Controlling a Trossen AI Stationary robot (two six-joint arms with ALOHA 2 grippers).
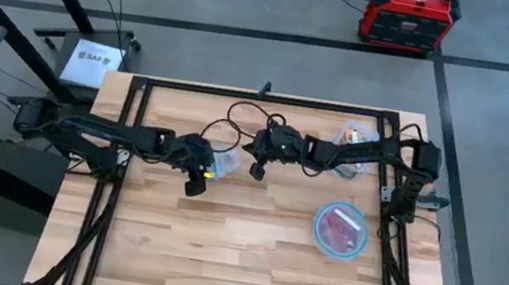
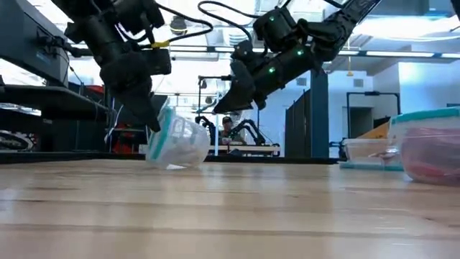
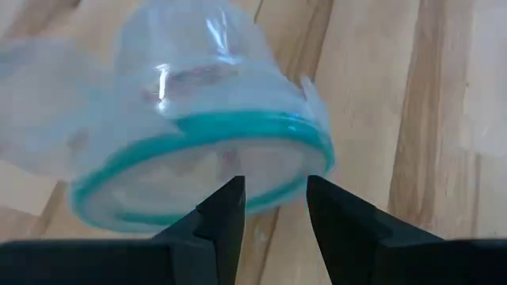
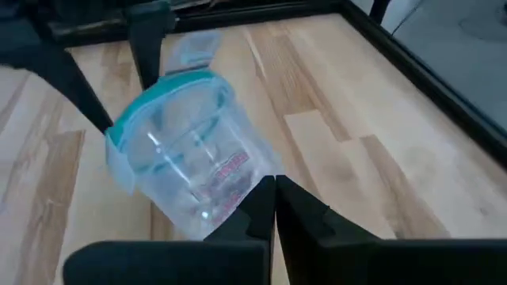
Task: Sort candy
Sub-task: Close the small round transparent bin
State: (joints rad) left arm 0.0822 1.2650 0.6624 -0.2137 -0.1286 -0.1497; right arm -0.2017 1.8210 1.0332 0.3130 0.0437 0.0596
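1. Left end effector [image 1: 196, 180] sits at mid-table, fingers parted a little, right behind the teal rim of a clear tipped container [image 1: 223, 164]. From its own wrist view the rim lies in front of the gap; whether the fingers pinch it, I cannot tell.
2. Right end effector [image 1: 258, 169] hangs just beside that container on the other side, fingers pressed together, nothing held.
3. The candy [image 1: 338, 230]: reddish wrappers rest inside the round blue-rimmed container [image 1: 361, 217] on the right side of the table. A third container [image 1: 357, 136] stands farther back, its contents unclear.
4. The tipped one leans on its side, mouth toward the left arm, with pink-red wrapper showing inside.
5. To do this well, I reckon: steady the rim gently with the left, because the thin plastic will likely flex and roll.
6. Keep the right clear until the container stands upright.
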